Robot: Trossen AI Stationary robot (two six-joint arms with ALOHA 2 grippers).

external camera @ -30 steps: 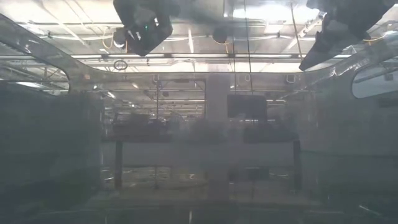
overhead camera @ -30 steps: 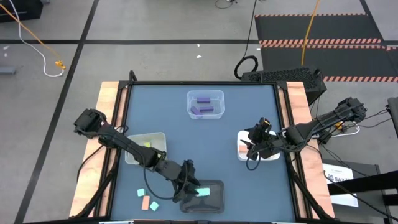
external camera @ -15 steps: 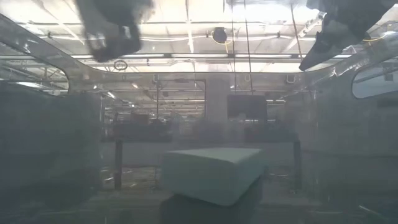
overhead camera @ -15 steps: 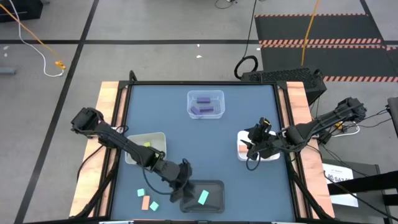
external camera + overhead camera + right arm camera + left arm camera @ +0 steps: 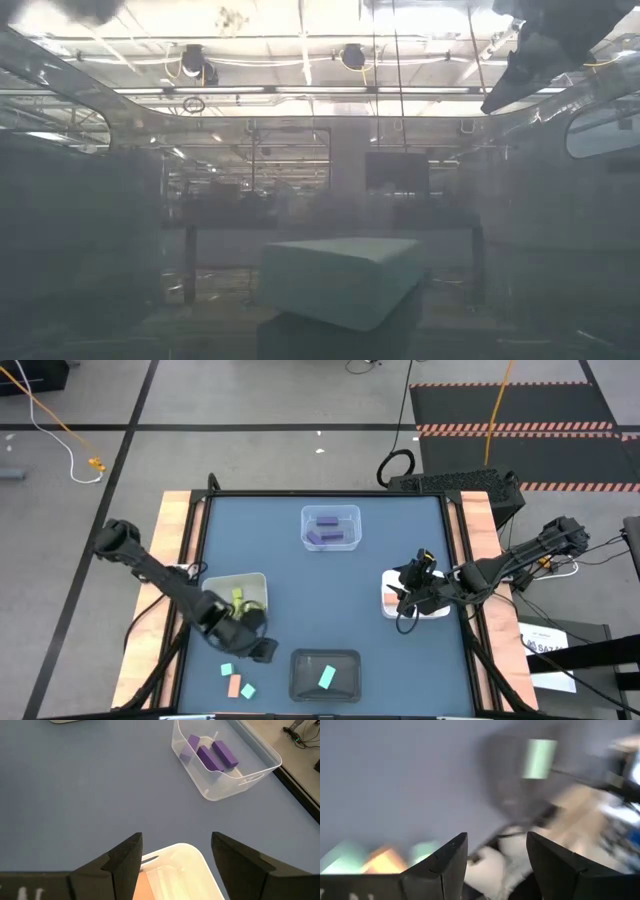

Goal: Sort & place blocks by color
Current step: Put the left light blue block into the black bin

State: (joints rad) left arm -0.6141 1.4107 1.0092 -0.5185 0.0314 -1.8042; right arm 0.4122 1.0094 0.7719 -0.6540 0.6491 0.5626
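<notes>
Hovering near the bench's front left, the left gripper (image 5: 262,649) has its fingers apart and empty, just beside the three loose blocks: a cyan block (image 5: 227,670), a salmon block (image 5: 234,686) and a second cyan block (image 5: 248,690). Another cyan bar (image 5: 327,677) lies in the black tray (image 5: 300,660), purple blocks (image 5: 326,520) sit in the clear tray (image 5: 350,512), and yellow-green blocks (image 5: 238,596) rest in the translucent tray (image 5: 212,584). The right gripper (image 5: 404,598) waits over the white tray (image 5: 387,578) with fingers spread and nothing between them.

The likeliest trouble is the tight cluster. The salmon block touches or nearly touches the second cyan one, so fingers coming down on one may nudge or pinch its neighbour and carry a wrong colour along. The left wrist picture is smeared, which suggests fast motion; a hasty descent could land off-centre and knock a block toward the bench's front edge.

That edge is close: the three blocks lie near the front rim, with little room beyond them. The left arm also stretches past the translucent tray's corner, so a low sweep may clip its wall. Between the trays, the middle of the bench (image 5: 300,570) offers open passage, and the black tray stands near for the cyan pieces.
</notes>
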